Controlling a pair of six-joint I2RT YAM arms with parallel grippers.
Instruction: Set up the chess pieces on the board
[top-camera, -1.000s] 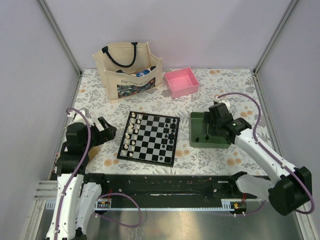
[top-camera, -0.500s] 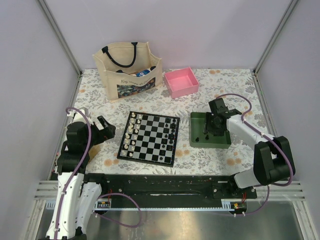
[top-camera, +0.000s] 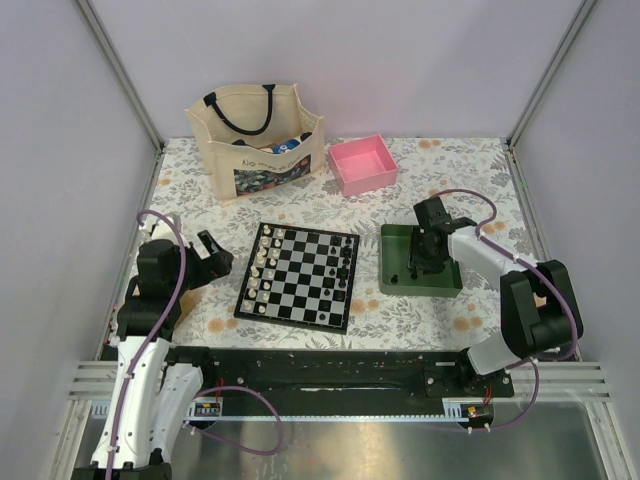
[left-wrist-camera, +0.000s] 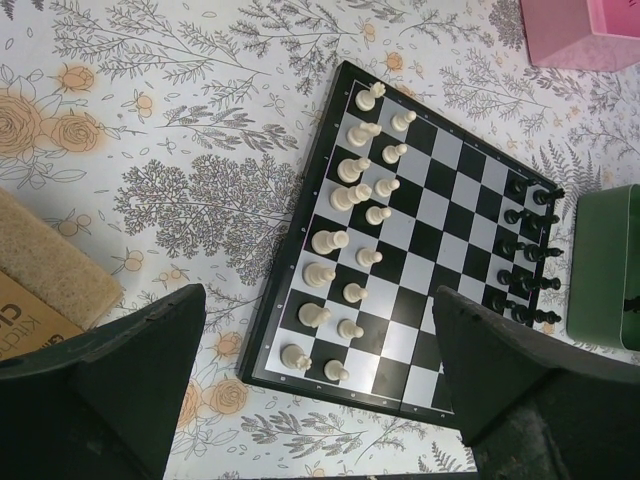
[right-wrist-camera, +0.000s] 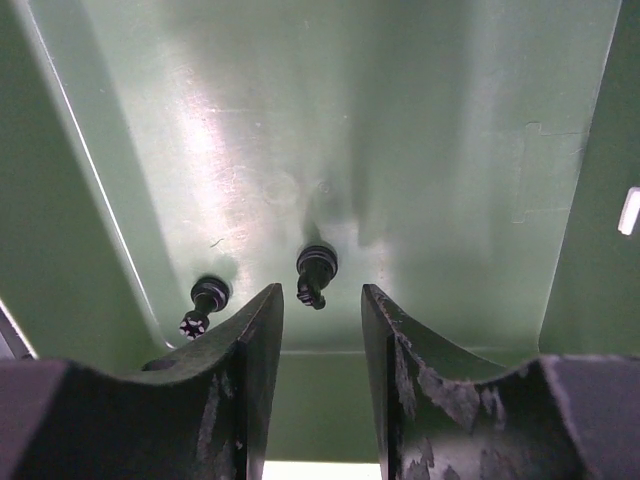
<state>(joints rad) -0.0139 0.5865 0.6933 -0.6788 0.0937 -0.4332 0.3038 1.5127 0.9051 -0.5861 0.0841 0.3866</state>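
The board (top-camera: 298, 277) lies mid-table, with cream chessmen (top-camera: 262, 268) along its left side and several black chess pieces (top-camera: 343, 270) along its right. My right gripper (top-camera: 425, 262) is down inside the green tray (top-camera: 420, 288). In the right wrist view its jaws (right-wrist-camera: 322, 300) are open a narrow gap. A black piece (right-wrist-camera: 315, 270) stands on the tray floor (right-wrist-camera: 400, 150) just beyond the tips, untouched. A second black piece (right-wrist-camera: 205, 300) stands left of the left finger. My left gripper (top-camera: 215, 258) hangs wide open and empty left of the board (left-wrist-camera: 430, 250).
A cream tote bag (top-camera: 258, 135) stands at the back left, with a pink box (top-camera: 363, 164) to its right. The flowered cloth covers the table. The tray's walls close in on both sides of my right fingers.
My right gripper's jaws have narrowed. Its forearm has swung in toward the tray's right side. The left arm has barely shifted.
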